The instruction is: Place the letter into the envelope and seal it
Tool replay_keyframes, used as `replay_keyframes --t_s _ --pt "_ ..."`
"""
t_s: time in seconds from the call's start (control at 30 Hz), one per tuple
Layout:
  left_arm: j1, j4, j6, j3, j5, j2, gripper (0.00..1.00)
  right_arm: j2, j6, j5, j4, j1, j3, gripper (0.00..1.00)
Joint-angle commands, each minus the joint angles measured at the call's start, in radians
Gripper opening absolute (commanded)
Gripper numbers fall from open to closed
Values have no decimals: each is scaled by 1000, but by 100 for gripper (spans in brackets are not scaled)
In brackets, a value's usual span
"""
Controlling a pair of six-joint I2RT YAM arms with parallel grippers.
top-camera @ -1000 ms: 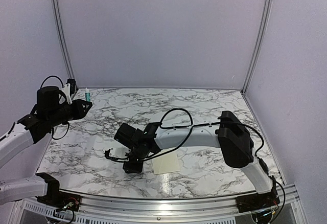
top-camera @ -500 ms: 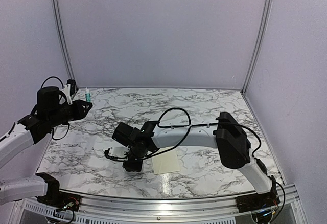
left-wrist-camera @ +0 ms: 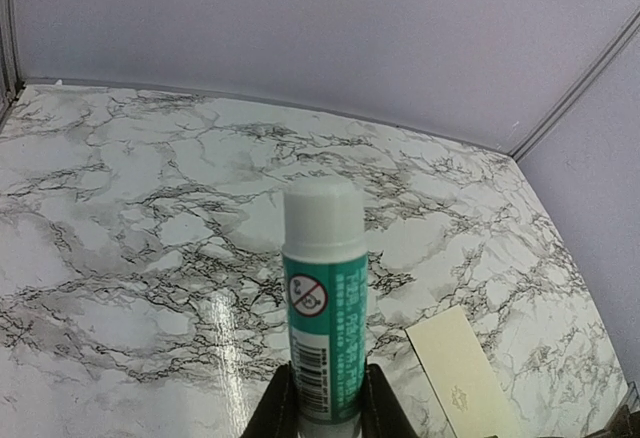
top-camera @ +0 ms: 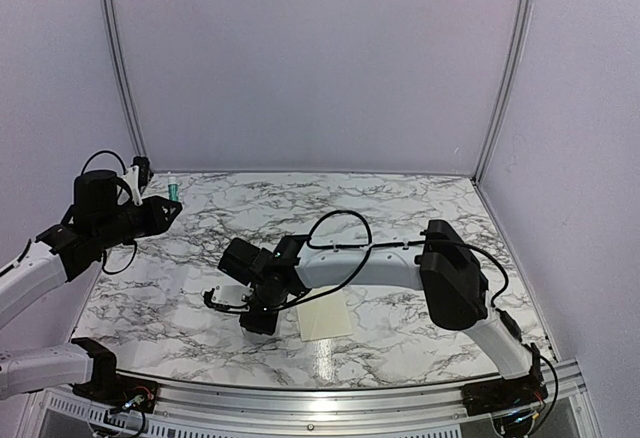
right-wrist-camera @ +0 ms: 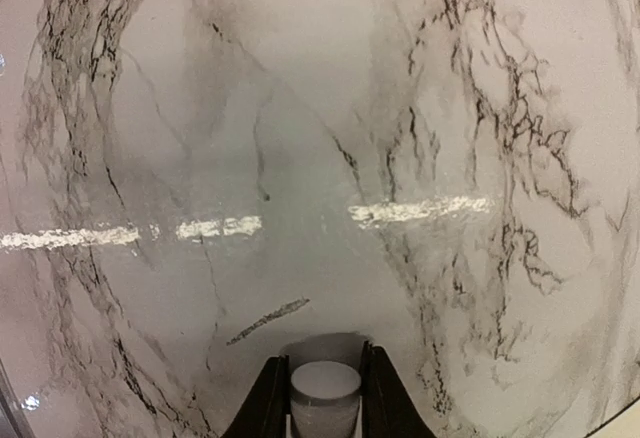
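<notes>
The cream envelope (top-camera: 325,320) lies flat near the front middle of the marble table, and it also shows in the left wrist view (left-wrist-camera: 463,373). The letter is not in view. My left gripper (top-camera: 170,201) is raised over the far left of the table. It is shut on a white-and-green glue tube (left-wrist-camera: 323,303) that stands upright between its fingers (left-wrist-camera: 323,400). My right gripper (top-camera: 258,320) is low over the table just left of the envelope. It is shut on a small white cap-like cylinder (right-wrist-camera: 325,390).
The right arm (top-camera: 360,258) stretches across the table's middle with a black cable looping above it. Lilac walls enclose the back and both sides. A metal rail (top-camera: 320,398) runs along the front edge.
The right wrist has shifted slightly to the left beside the envelope. The left arm with the glue tube has stayed at about the same height. The left grip is unchanged, but the right gripper has closed further.
</notes>
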Motion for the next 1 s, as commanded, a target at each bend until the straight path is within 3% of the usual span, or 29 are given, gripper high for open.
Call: replay_keyframes --t_s 0.0,0.23,0.5,0.8,0.97 --pt "5 42 2 -11 22 10 14 19 13 -10 -33 -3 24 17" --pt "5 60 34 -10 85 43 14 -80 19 -55 2 -38 13 10" --pt "-12 264 7 1 242 157 13 -318 100 -444 130 -243 -82 9" --pt "-238 354 67 194 252 386 13 -505 365 -815 395 -563 -188 10" --pt "-376 504 72 286 308 521 14 -572 600 -961 685 -686 -302 10"
